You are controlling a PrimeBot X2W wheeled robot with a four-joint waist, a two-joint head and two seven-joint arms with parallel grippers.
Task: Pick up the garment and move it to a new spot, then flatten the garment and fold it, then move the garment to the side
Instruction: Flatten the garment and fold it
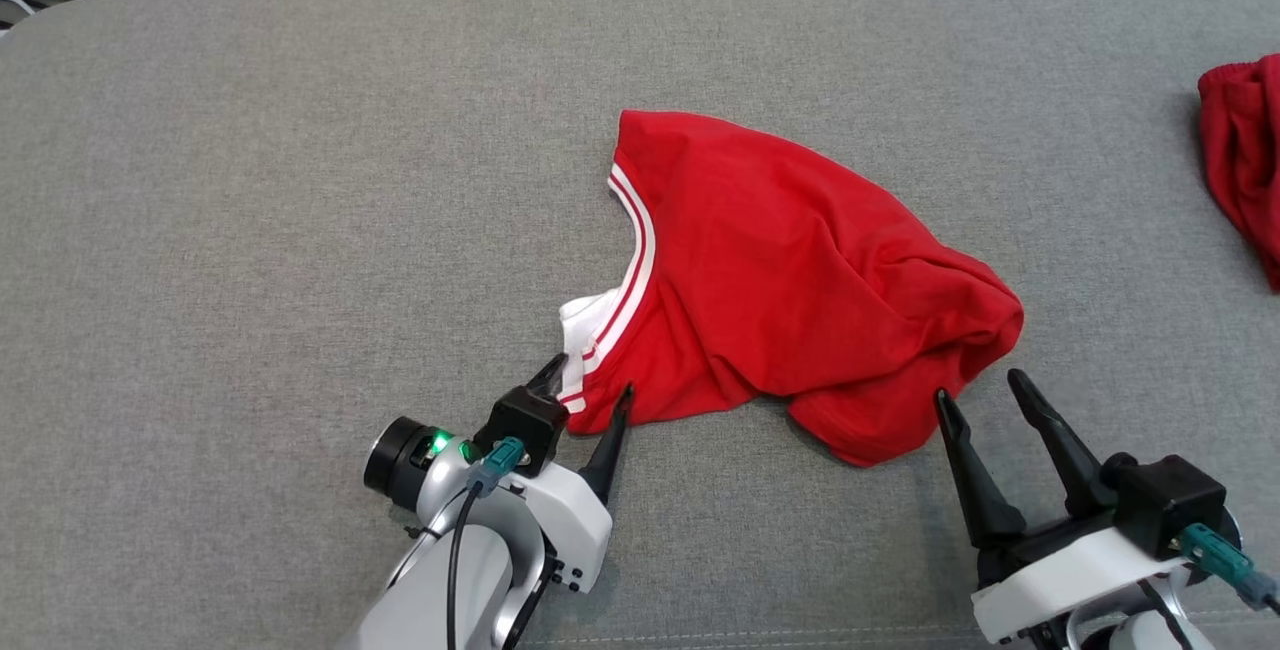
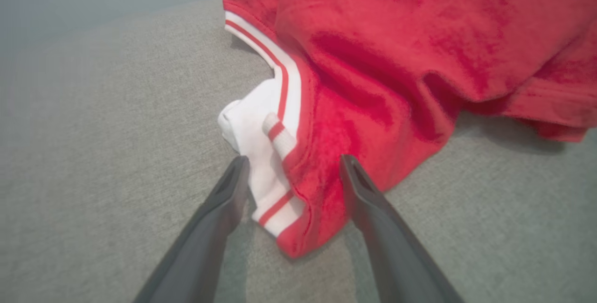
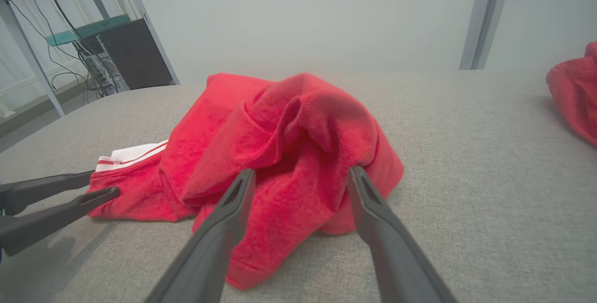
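Left gripper (image 1: 590, 385) gapes wide, empty, fingers straddling the white-striped corner of the crumpled red knit garment (image 1: 780, 280) lying mid-way on grey woven cloth (image 1: 250, 230); right gripper (image 1: 978, 388), equally wide and empty, sits at its bunched soft hem

Bright, diffuse lt; soft shadows

Camera on the robot's head looks steeply down on the red shirt (image 1: 780, 280) crumpled on a grey padded surface (image 1: 300, 180). The left wrist camera sits low and very close at the shirt's striped collar (image 2: 280, 74), facing along the fabric. The right wrist camera, low at the shirt's bunched end, faces across it toward a pale wall (image 3: 303, 14). All three views share the shirt; the right wrist view also catches the left gripper (image 3: 105, 182) by the collar.
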